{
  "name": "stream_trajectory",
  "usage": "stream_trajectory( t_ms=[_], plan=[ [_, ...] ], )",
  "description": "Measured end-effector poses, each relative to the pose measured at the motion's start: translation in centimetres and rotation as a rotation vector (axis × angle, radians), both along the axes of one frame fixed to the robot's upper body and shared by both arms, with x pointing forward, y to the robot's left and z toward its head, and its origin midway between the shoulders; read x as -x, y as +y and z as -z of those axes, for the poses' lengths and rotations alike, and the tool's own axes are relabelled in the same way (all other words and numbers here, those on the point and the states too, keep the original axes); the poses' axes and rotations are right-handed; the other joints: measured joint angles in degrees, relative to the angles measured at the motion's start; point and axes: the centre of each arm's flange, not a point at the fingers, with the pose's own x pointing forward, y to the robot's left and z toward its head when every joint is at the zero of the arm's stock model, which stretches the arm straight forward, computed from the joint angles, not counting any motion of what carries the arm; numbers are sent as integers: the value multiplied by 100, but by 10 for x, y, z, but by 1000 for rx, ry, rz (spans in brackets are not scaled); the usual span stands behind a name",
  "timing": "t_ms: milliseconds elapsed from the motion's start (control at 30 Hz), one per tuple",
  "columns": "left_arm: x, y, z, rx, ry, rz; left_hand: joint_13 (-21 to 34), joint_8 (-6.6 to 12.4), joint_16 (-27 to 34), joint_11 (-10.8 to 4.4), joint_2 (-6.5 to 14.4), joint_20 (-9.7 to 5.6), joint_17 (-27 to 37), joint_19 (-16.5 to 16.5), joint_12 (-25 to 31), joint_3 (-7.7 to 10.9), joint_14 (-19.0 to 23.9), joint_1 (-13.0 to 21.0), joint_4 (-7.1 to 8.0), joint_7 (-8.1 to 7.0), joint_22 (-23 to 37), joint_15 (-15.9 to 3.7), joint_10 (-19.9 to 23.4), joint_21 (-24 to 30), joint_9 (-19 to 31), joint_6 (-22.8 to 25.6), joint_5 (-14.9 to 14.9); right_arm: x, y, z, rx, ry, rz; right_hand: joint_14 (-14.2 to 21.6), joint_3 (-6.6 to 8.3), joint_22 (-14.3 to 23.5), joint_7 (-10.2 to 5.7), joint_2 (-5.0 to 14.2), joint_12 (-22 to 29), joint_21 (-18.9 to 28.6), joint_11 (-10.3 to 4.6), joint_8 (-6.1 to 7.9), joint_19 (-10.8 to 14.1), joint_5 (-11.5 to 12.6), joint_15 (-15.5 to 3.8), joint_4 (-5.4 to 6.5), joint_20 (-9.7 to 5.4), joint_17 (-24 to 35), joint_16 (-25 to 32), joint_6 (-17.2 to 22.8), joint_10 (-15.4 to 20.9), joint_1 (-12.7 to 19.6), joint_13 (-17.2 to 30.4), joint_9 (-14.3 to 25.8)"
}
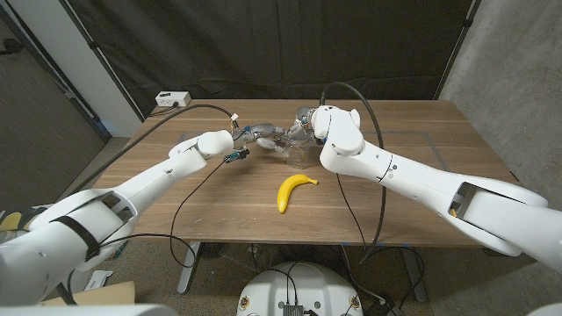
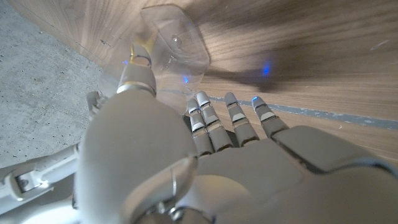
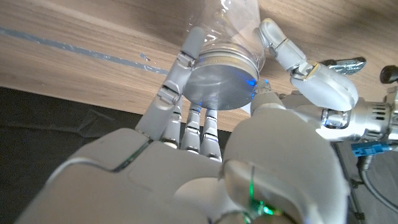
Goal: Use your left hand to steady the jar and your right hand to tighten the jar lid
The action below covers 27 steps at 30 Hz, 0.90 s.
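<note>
- Jar is standing just behind the banana.
- Left hand is touching its side; grip unclear.
- Right hand is curling fingers around the metal lid; tightening seems underway.

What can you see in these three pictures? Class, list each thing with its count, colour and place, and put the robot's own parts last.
jar: one, clear, on the table between the two hands
lid: one, silver metal, on the jar
banana: one, yellow, on the table nearer the robot than the jar
table: one, brown wood, in front of the robot
white box: one, on the table's far left corner
curtain: one, black, behind the table
left hand: one, grey, fingers at the jar's side
right hand: one, grey, fingers around the lid
</note>
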Motion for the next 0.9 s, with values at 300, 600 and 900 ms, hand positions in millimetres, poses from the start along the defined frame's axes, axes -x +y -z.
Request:
stream_trajectory(
  t_ms=[300, 600, 900],
  plan=[
    [1, 1, -1, 8, -4, -1, 1, -47, -23, 12, 278, 30, 16, -30, 44, 30, 8, 216, -21, 42, 24, -8, 134, 34, 5, 389, 46, -2, -1, 6, -89, 1, 65, 253, 10, 0, 116, -38, 320, 135, 326, 2, 384, -44, 252, -10, -129, 31, 2, 48, 327, -86, 86, 39],
    [1, 3, 0, 10, -1, -4, 1, -130, -63, 32, 1126, 30, 25, -30, 44, 232, 62, -27, 181, -66, 25, -1, 154, 43, 19, 926, 47, -6, -4, 10, -169, 25, 115, 1062, -151, -1, 460, 216, 605, 294, 1040, 40, 931, -73, 467, 155, -172, -21, 61, 463, 1041, -609, 64, 92],
    [0, 5, 0, 15, 1, -6, 1, -446, -198, 48, 1237, -16, -13, -101, -79, 248, 19, -349, 119, -122, 25, -5, -110, 43, 1, 582, 40, -10, -4, 20, -263, 104, 102, 1249, -173, -17, 439, 193, 558, -78, 790, -179, 512, -56, 75, 191, 196, 48, -520, 481, 1115, -1085, 70, 199]
  ],
)
